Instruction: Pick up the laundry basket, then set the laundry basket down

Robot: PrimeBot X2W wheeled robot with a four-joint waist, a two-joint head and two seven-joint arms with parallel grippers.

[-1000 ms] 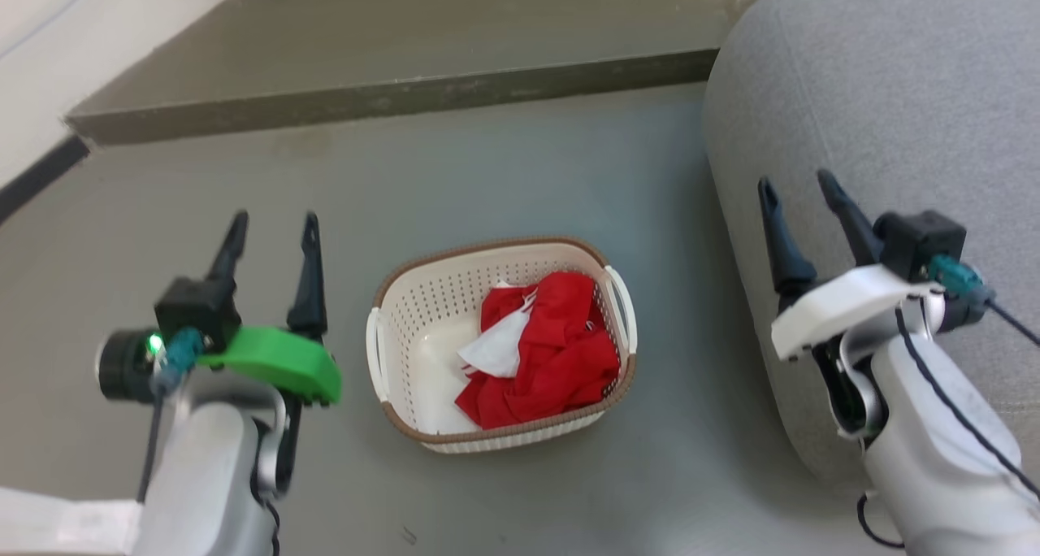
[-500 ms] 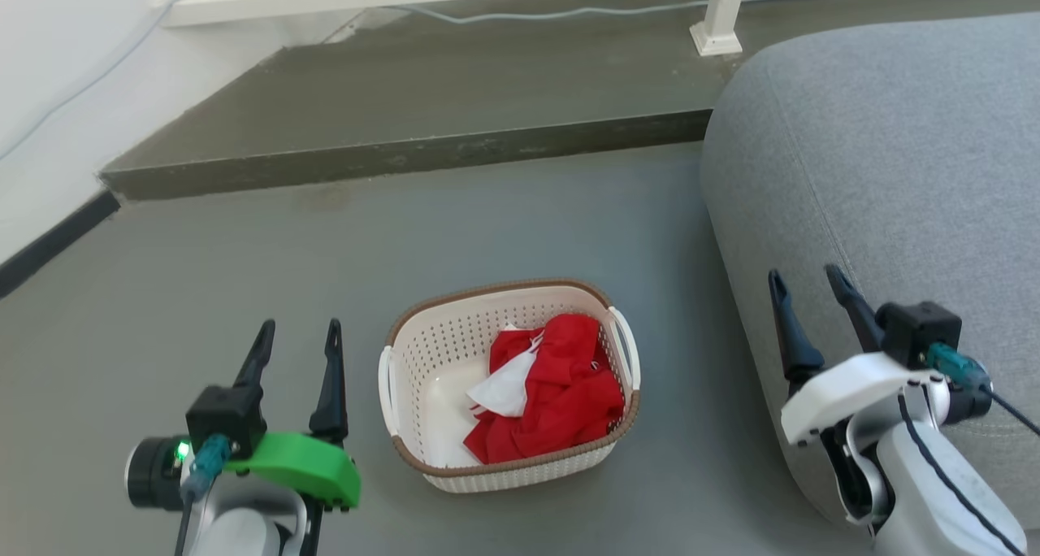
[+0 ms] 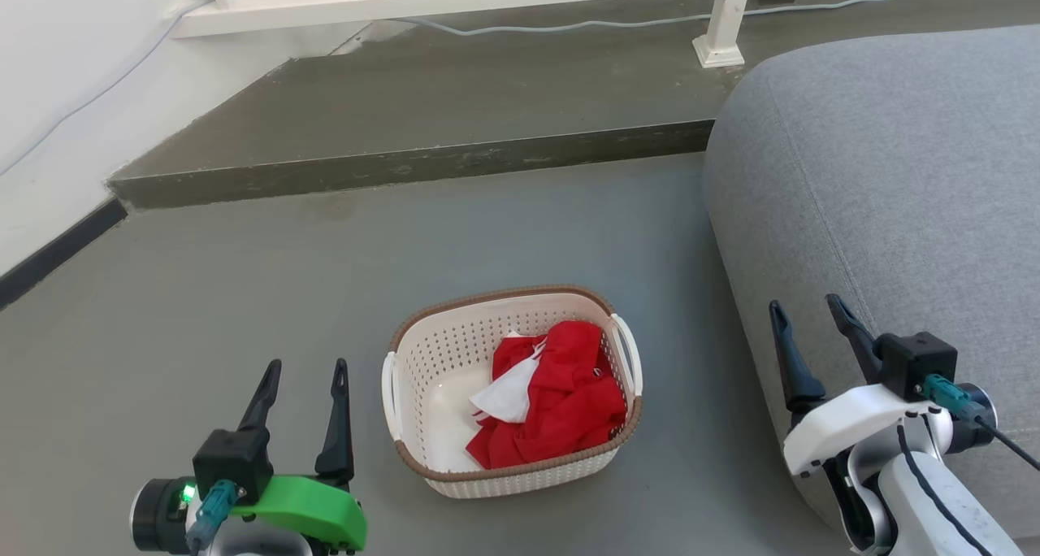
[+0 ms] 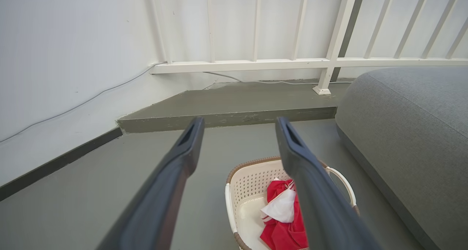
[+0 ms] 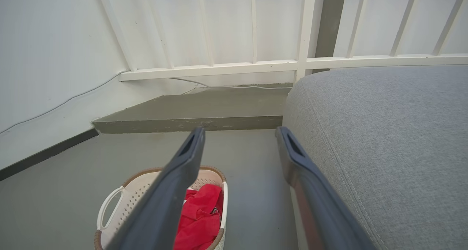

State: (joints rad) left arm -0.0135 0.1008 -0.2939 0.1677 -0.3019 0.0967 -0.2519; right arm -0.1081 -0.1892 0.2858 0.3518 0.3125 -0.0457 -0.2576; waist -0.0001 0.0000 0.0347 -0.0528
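I see the laundry basket sitting on the floor between my left pincer and right pincer, touching neither, with red cloth inside. Both pincers stand open and empty.

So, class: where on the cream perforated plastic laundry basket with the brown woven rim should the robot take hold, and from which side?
Likely by its two white loop handles, one per pincer: left pincer on the left handle from outside, right pincer on the right handle. The laundry basket stands upright on the grey floor between the open pincers, handles facing outward.
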